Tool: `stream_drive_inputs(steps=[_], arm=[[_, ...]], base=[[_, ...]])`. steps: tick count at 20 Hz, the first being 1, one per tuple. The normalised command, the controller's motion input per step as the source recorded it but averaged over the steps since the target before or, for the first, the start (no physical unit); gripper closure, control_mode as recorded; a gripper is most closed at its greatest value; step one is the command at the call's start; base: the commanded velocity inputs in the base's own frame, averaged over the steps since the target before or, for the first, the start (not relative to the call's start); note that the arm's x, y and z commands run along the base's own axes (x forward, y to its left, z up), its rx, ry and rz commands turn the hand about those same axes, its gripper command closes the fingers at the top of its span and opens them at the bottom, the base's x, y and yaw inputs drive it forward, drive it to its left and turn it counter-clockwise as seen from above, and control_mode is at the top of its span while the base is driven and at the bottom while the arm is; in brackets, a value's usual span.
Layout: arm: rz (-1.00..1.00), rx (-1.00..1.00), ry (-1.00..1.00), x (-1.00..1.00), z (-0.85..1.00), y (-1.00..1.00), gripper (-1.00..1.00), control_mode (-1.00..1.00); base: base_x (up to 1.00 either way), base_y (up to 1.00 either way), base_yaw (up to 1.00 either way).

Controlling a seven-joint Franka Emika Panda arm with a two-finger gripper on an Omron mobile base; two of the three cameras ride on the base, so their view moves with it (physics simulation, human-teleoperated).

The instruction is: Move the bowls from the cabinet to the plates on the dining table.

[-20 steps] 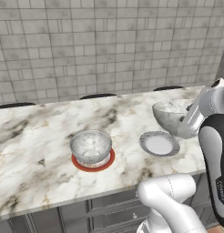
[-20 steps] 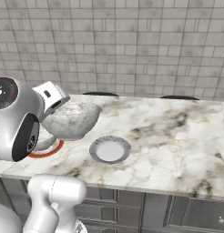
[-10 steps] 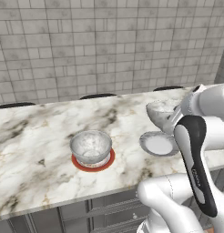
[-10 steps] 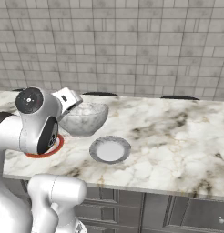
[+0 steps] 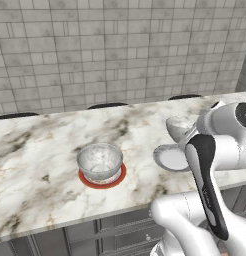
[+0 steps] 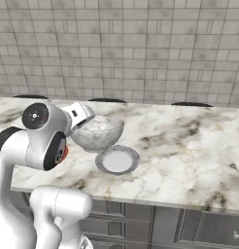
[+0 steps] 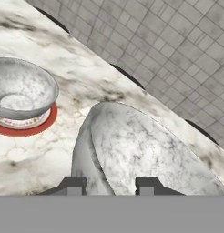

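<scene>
One stone bowl, heavy, stiff and likely slick, hangs above the pale plate, the fingers pinching its rim.

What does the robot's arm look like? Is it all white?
Mostly white: the arm is made of fat, rounded glossy shells with black bands at the joints and a round dark cap with a small red dot. Its gripper ends in small dark grey square-tipped jaws.

Both bowls, the one on the red plate and the carried one, look like mottled grey-white polished stone. The dining table top is glossy veined marble; the wall is matt grey tile.
</scene>
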Motion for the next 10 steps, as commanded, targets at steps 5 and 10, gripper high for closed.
stream_drive_inputs(steps=[5,10], arm=[[-0.03,0.00,0.00,0.32,-0.33,-0.03,1.00,-1.00],[0.00,0.00,-0.01,0.39,-0.23,0.00,1.00,-1.00]], base=[[0.00,0.00,0.00],[0.00,0.00,0.00]])
